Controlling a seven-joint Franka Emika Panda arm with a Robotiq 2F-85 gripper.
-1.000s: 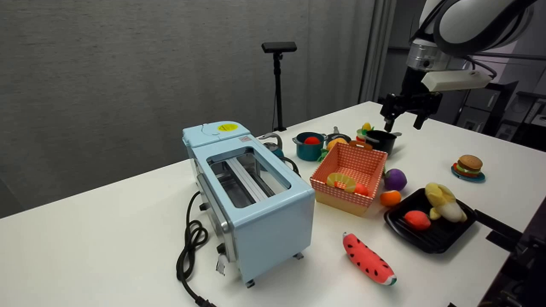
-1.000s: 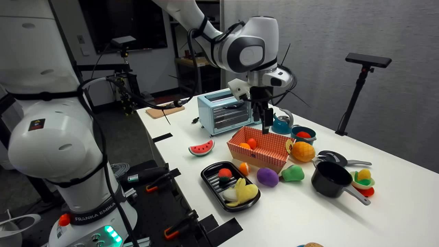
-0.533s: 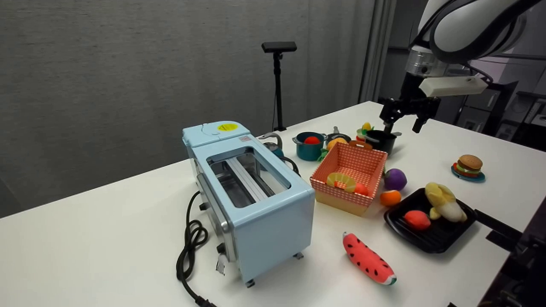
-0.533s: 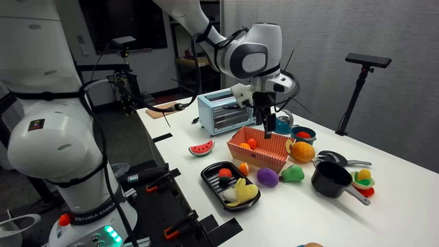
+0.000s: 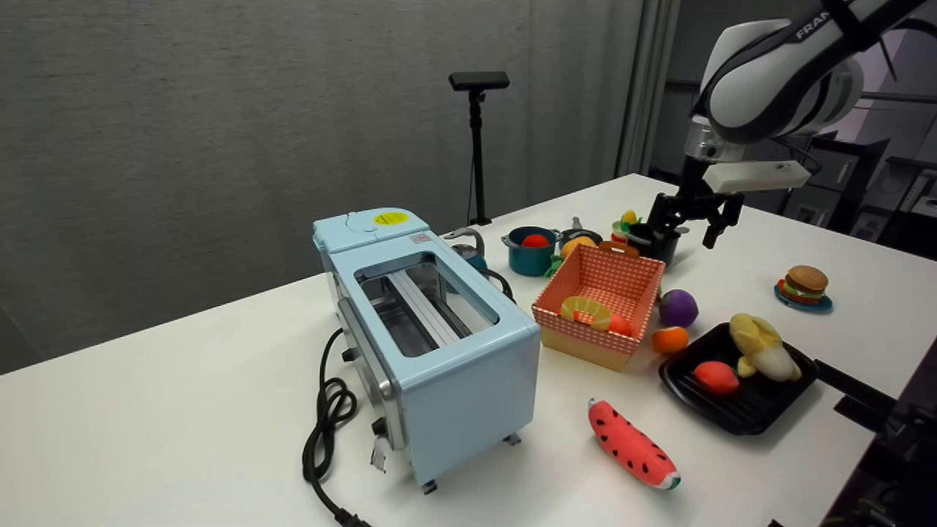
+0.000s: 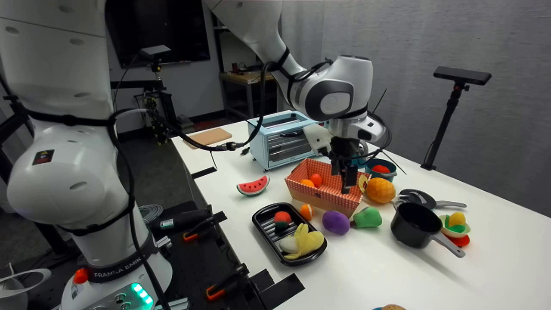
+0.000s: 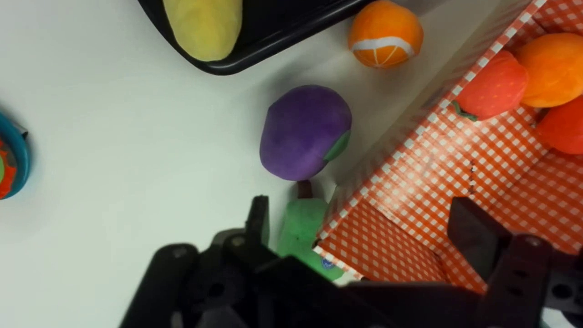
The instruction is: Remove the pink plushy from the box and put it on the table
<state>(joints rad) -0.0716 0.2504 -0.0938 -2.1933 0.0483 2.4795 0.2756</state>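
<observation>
The pink plushy (image 7: 494,86), a pinkish-red strawberry with a green leaf, lies inside the box (image 7: 378,243) against its long wall. It touches an orange ball and a red lump there. In an exterior view the plushy (image 5: 621,324) shows just over the rim of the red-and-white checked box (image 5: 585,355). My gripper (image 7: 360,202) stands open, nothing between its fingers. It hangs above the box's end farther from the plushy: one finger is over the white table (image 7: 136,159) side, the other over the box's inside. The gripper (image 6: 341,181) appears over that end in an exterior view.
Beside the box lie a purple eggplant (image 7: 305,132), a green pepper (image 7: 300,228) and a small orange (image 7: 385,34). A black tray (image 6: 288,254) holds a banana and a red fruit. A toaster oven (image 5: 439,366), pots and a watermelon toy (image 5: 631,445) also stand around.
The arm has come down; in the exterior views the gripper has sunk, shifting toward the box's end near the pineapple. Its fingers have stayed apart. The plushy and the box have not moved.
</observation>
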